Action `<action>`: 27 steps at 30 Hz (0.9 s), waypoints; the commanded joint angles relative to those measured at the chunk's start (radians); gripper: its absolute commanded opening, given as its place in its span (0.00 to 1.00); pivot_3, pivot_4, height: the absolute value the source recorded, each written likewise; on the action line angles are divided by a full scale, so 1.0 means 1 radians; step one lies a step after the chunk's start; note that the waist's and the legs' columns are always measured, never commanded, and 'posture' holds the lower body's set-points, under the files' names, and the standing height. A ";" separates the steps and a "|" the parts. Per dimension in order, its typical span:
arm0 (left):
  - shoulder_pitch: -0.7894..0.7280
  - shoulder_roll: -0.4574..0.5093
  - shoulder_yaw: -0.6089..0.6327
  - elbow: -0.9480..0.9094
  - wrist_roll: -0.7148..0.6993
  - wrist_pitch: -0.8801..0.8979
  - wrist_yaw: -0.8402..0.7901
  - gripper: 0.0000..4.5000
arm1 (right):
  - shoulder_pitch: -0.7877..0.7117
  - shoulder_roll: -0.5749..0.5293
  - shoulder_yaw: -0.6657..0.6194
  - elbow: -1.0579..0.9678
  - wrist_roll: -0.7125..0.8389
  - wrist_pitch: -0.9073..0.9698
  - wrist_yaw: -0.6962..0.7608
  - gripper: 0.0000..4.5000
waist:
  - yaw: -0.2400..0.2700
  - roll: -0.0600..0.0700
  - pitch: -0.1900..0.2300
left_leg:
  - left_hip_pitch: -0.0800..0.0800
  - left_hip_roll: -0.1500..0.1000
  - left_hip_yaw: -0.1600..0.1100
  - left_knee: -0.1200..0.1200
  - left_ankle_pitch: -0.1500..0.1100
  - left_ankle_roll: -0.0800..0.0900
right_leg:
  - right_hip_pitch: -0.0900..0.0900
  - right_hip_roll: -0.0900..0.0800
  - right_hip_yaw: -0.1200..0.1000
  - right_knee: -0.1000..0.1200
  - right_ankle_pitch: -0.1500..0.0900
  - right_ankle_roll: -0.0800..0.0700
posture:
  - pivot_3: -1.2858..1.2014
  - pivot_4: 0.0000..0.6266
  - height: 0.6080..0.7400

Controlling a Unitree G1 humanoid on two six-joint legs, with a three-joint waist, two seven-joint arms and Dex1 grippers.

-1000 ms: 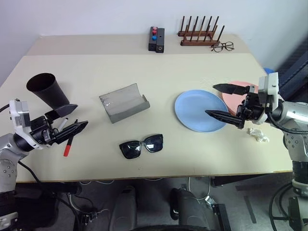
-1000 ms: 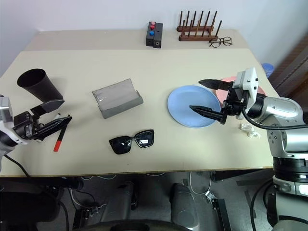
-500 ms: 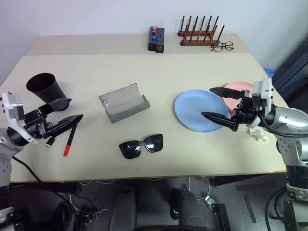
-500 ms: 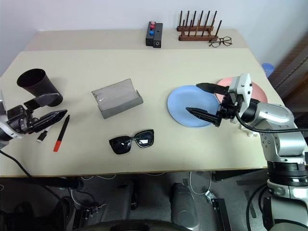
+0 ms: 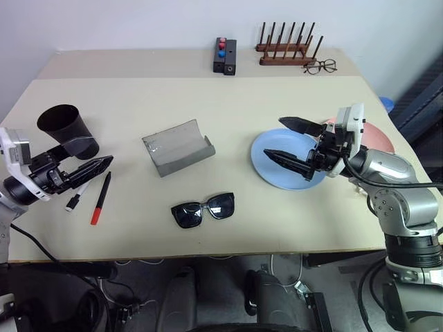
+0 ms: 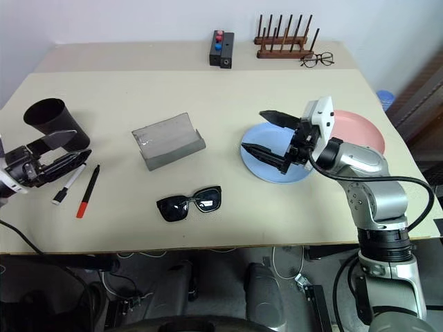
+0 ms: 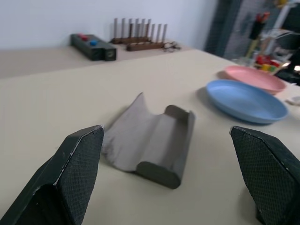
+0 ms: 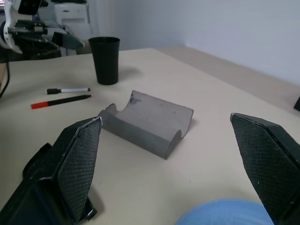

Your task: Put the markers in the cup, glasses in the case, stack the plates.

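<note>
Nearest the robot, the black sunglasses [image 5: 203,209] lie folded open on the table [image 5: 228,104], untouched. To their left, two markers now rest side by side on the surface: the black one with a red end [image 5: 100,199] and a white one with a black cap [image 6: 68,185]. A second ago the left gripper [image 5: 82,158] hung right over them; it has since drawn back toward the table edge, jaws spread wide and empty, so both markers remain to be picked up (neither is in the cup). The black cup [image 5: 62,124] stands just beyond that gripper.

Mid-table, the grey case [image 5: 177,146] lies open. Right of it, the right gripper [image 5: 280,138], fingers wide apart and holding nothing, has swung leftward from the pink plate [image 5: 374,135] to hover over the light blue plate [image 5: 285,174]; the plates sit overlapping at their edges, not stacked.

Farthest back stand a small black box [image 5: 225,57], a wooden peg rack [image 5: 286,48] and wire-rimmed spectacles [image 5: 319,67].
</note>
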 commanded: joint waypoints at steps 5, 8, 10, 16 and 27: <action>0.066 0.100 0.058 -0.073 0.042 0.172 0.143 0.99 | -0.093 0.034 0.113 -0.057 -0.045 0.116 -0.089 1.00 | -0.002 0.000 0.000 | 0.000 0.001 0.001 -0.001 0.000 0.000 | -0.003 0.001 0.001 0.002 0.000 0.000 | 0.52 0.24 1.00; 0.085 0.118 0.081 -0.083 0.038 0.243 0.178 0.99 | -0.088 0.060 0.131 -0.079 -0.037 0.131 -0.096 1.00 | 0.003 0.000 0.000 | -0.002 0.001 0.001 0.000 0.000 0.000 | -0.004 0.001 0.001 0.002 0.000 0.000 | 0.52 0.24 1.00; 0.097 0.112 0.091 -0.095 0.066 0.217 0.196 0.99 | -0.079 0.070 0.147 -0.098 -0.055 0.126 -0.105 1.00 | 0.003 0.000 0.000 | -0.004 0.001 0.001 0.000 0.000 0.000 | -0.005 0.001 0.001 0.001 0.000 0.000 | 0.52 0.24 1.00; 0.121 0.133 0.113 -0.066 0.105 0.358 0.316 0.99 | -0.072 0.111 0.191 -0.111 -0.091 0.121 -0.141 1.00 | 0.000 0.000 0.000 | -0.004 0.001 0.001 0.000 0.000 -0.001 | -0.006 0.001 0.001 0.002 0.001 -0.001 | 0.52 0.24 1.00; -0.112 0.226 -0.141 0.175 0.209 0.486 0.284 0.99 | -0.060 0.076 0.178 -0.105 -0.088 0.164 -0.111 1.00 | 0.008 -0.001 -0.001 | -0.004 0.001 0.001 0.000 0.001 -0.002 | -0.006 0.001 0.001 0.002 0.001 -0.001 | 0.52 0.24 1.00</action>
